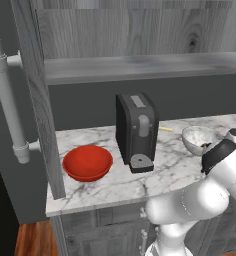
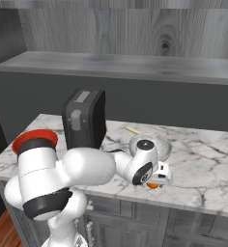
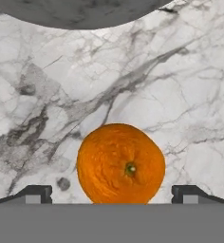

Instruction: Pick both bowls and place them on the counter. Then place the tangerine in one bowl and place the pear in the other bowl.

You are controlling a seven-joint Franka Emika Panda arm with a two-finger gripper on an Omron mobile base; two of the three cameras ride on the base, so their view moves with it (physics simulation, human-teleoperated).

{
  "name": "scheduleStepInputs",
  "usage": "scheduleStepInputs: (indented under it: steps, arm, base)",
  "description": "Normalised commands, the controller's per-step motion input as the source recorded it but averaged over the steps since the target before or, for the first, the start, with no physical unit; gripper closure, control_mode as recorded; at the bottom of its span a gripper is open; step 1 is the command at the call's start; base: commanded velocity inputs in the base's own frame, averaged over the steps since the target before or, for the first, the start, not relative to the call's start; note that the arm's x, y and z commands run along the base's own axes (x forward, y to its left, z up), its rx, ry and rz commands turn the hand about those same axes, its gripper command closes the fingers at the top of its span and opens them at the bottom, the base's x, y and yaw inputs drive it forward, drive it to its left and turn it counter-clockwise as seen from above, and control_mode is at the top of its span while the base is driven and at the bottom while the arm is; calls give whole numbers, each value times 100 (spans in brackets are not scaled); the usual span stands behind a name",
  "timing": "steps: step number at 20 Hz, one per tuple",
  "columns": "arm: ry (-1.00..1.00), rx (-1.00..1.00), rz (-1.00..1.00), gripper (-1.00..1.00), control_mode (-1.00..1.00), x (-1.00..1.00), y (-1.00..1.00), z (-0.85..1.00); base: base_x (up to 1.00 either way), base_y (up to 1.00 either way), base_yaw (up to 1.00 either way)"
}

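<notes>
Tangerine (image 3: 121,163) sits on the marble desk (image 3: 180,95), right between the fingertips (image 3: 35,193) of my tool (image 3: 112,194), whose jaws stand wide and hold nothing. I see the marbled bowl (image 2: 157,144) just behind it. The red bowl (image 1: 87,162) rests left of the black coffee machine (image 1: 136,131).

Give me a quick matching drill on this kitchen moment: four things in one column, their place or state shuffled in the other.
Things:
1. red bowl
2. marbled bowl
3. tangerine
4. pincer

Places or states:
A. open, one fingertip on each side of the fruit
B. on the counter, left of the black coffee machine
C. on the bare marble, in no bowl
D. on the counter, right of the coffee machine

Pairs: 1-B, 2-D, 3-C, 4-A
</notes>
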Motion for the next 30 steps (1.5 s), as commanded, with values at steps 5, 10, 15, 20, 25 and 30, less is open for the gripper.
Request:
scheduleStepInputs:
  steps: [5,10,15,20,25,30]
  arm:
    - [0,0,2,-100,-100,14,-1,-14]
    - [0,0,1,-100,-100,7,-2,-2]
    - [0,0,1,100,-100,0,0,-11]
    - [0,0,0,100,-100,1,0,-19]
    - [1,0,0,100,-100,-13,10,-6]
    - [-5,0,-3,100,-100,-50,25,24]
  base:
    - [0,0,0]
    - [0,0,0]
    - [0,0,0]
    - [0,0,0]
    - [0,0,0]
    - [0,0,0]
